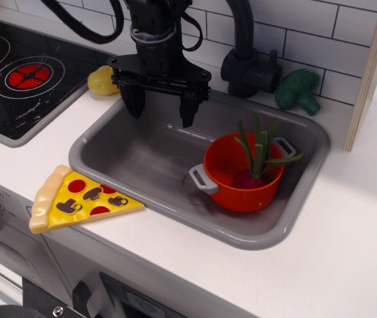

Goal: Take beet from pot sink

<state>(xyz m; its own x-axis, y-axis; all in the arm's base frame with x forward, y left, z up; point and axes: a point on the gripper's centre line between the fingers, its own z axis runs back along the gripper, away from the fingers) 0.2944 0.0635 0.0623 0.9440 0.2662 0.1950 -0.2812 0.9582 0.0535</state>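
The grey sink sits in the white counter. An orange-red pot with grey side handles stands in the sink's right half. The beet sits inside the pot, its dark magenta bulb low against the front wall and its green leaves sticking up above the rim. My gripper hangs over the sink's back left part, up and to the left of the pot. Its two black fingers are spread apart with nothing between them.
A toy pizza slice lies on the counter at the sink's front left edge. A black stovetop is at the left, a yellow toy beside it. A black faucet and green broccoli stand behind the sink.
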